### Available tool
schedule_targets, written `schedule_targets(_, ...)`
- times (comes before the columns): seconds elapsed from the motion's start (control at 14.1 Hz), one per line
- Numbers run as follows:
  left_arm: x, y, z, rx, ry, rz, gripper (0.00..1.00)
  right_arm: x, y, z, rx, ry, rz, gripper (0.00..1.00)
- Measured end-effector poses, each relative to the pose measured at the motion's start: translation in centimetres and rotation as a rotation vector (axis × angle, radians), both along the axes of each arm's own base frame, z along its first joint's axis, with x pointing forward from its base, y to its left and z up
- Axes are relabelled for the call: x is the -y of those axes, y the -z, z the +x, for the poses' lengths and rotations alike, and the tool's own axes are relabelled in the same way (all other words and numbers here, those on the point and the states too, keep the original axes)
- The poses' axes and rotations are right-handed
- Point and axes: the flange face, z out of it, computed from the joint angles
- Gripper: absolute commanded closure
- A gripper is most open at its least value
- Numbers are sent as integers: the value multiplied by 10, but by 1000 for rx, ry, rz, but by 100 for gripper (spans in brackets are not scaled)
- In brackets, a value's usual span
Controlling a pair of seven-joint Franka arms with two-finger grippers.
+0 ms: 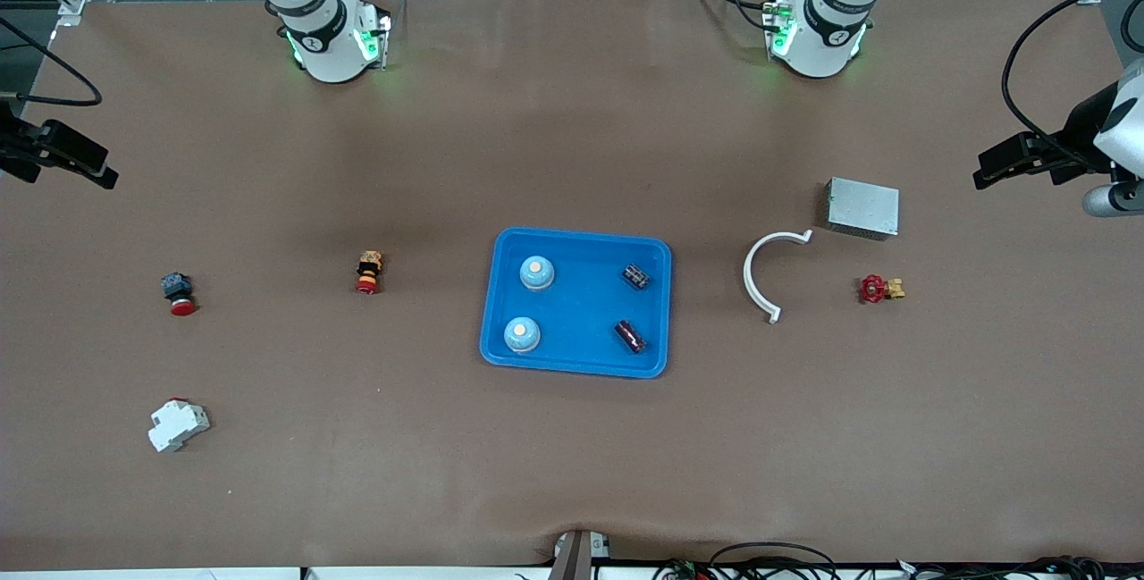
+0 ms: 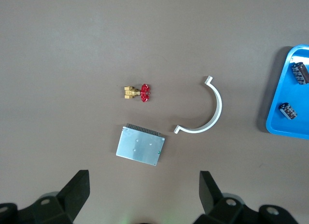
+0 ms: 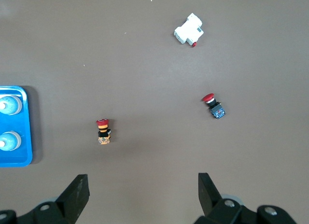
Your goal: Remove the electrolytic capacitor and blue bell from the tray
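Trays: one blue tray (image 1: 576, 365) is seen at the middle of the brown table (image 1: 572, 473).
Bells: two are counted, both in the tray on its right-arm side. The first bell (image 1: 536, 273) lies farther from the front camera; the second bell (image 1: 521, 334) lies nearer to it.
Capacitors: two are counted, both in the tray on its left-arm side. The first capacitor (image 1: 635, 276) lies farther from the front camera; the second capacitor (image 1: 630, 336) lies nearer to it.
Push buttons: two are counted. A yellow-bodied button (image 1: 368, 272) lies toward the right arm's end, and a blue-bodied button (image 1: 178, 293) lies closer still to that end.
White breaker: one white breaker (image 1: 178, 424) lies nearer to the front camera than the blue-bodied button.
Clamp, box, valve: one white curved clamp (image 1: 760, 276), one grey metal box (image 1: 862, 207) and one red-handled valve (image 1: 879, 289) lie toward the left arm's end.
Left gripper (image 2: 143, 188): its fingers are held wide apart, with nothing between them, above the box. In the left wrist view the capacitors sit at about two o'clock from it, well apart.
Right gripper (image 3: 142, 188): its fingers are spread wide with nothing gripped, above bare table near the yellow-bodied button. In the right wrist view the bells sit at about ten o'clock from it, well apart.
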Motion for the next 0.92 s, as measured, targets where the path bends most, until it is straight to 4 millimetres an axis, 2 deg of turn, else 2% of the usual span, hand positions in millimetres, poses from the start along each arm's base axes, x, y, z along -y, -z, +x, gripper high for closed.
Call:
schedule_targets(0.71,0,1,0,-2,-11,1,0,0,0,0,0,0,-2,0)
schedule_targets(0.92,12,2,1,-5,-93,9,0,-3,0,0,-1,0,0,0)
